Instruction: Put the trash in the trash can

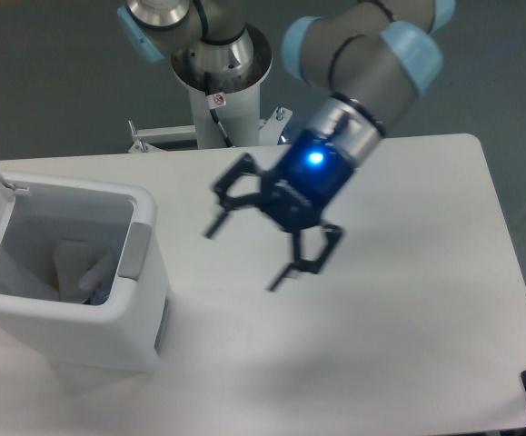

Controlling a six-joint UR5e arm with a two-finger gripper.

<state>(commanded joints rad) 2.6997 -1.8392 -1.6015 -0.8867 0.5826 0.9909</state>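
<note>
The gripper [244, 252] hangs spread wide and empty above the table [408, 272]. At its nine o'clock, the trash can [108, 327] stands lid-up, trash [85, 272] inside.

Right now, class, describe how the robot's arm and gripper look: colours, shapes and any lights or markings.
The arm is built of thick grey tubes with light blue caps at the joints. A silver metal ring joins its wrist to a black gripper with two thin, angular black fingers. A bright blue light glows on the gripper's body, beside small white lettering blurred beyond reading.
</note>
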